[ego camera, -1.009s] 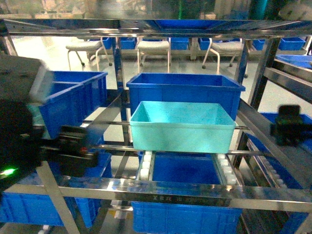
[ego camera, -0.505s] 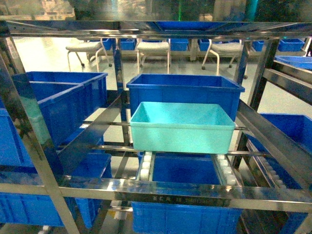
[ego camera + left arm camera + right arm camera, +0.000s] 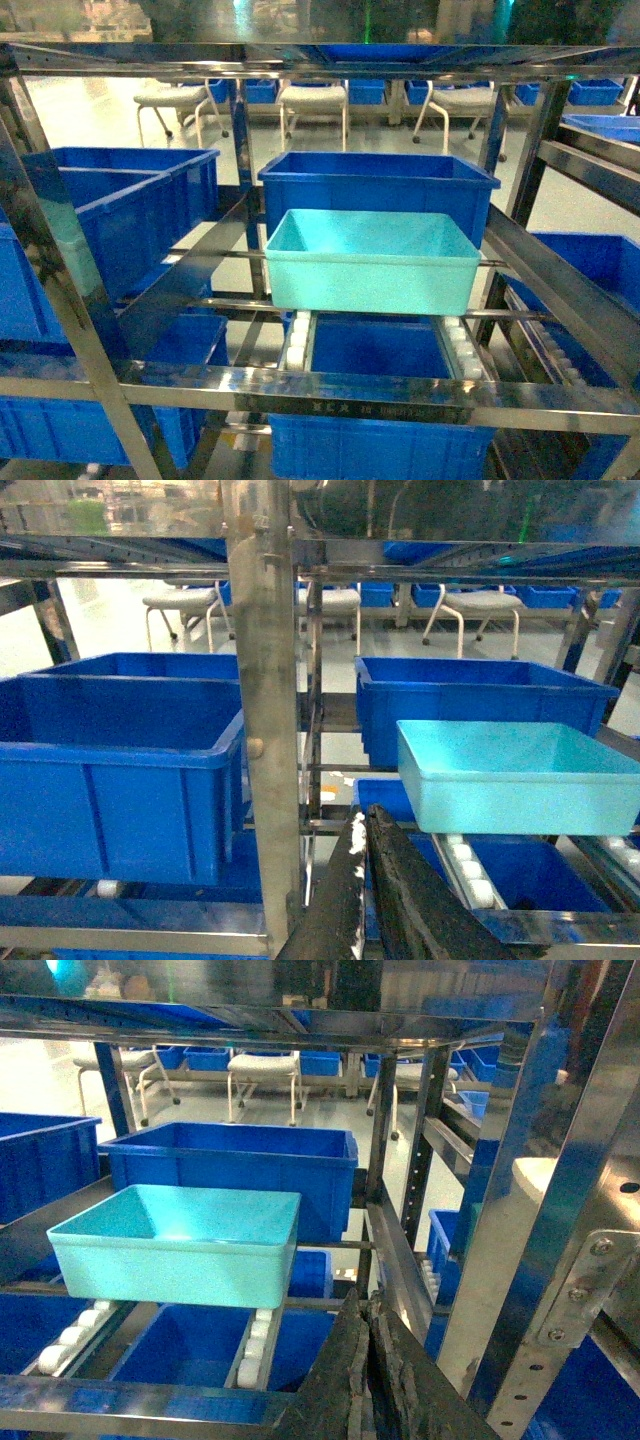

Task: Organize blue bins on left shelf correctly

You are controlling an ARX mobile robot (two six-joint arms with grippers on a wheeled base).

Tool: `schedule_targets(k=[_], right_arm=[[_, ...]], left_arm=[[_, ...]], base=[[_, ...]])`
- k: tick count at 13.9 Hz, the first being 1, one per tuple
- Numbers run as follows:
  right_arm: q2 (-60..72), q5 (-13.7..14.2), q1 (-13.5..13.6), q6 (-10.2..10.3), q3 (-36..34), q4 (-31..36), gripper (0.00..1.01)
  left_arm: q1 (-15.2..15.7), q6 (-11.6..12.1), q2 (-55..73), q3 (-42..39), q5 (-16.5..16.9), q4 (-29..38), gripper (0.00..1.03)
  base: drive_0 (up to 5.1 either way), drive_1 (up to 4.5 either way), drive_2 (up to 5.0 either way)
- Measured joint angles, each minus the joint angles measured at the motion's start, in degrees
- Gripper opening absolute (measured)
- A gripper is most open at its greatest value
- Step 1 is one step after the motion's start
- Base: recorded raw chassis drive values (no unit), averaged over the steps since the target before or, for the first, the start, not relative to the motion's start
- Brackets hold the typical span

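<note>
Neither of our arms shows in the head view. Each wrist camera sees its own end effector low in frame: the left end effector (image 3: 365, 880) and the right end effector (image 3: 368, 1370) both have their dark fingers pressed together, holding nothing, pointing toward the left shelf (image 3: 330, 385). The turquoise bin (image 3: 372, 262) sits upright on the roller tracks, directly in front of a dark-blue crate (image 3: 378, 185), apparently touching it.

Your head camera faces the left shelf (image 3: 330, 385) squarely, while both wrist cameras look level from its flanks, all sharing the turquoise bin (image 3: 372, 262).
</note>
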Motion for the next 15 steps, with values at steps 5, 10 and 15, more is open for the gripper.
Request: schedule_targets(k=[5, 10, 15], right_arm=[[-17.22, -0.02, 0.0, 0.0, -2.12, -14.16, 0.02], [-30.91, -0.02, 0.0, 0.0, -2.19, -26.73, 0.02], [-39.91, -0.02, 0.0, 0.0, -2.19, -35.56, 0.02]], left_arm=[[-0.17, 0.0, -14.62, -0.15, 0.15, -13.18, 0.02], [-0.17, 0.02, -25.24, -0.17, 0.15, -23.41, 0.02], [-0.17, 0.02, -31.98, -0.17, 0.15, -30.08, 0.02]], base=[[0.0, 0.0, 0.0], [0.0, 0.0, 0.0], [0.0, 0.0, 0.0]])
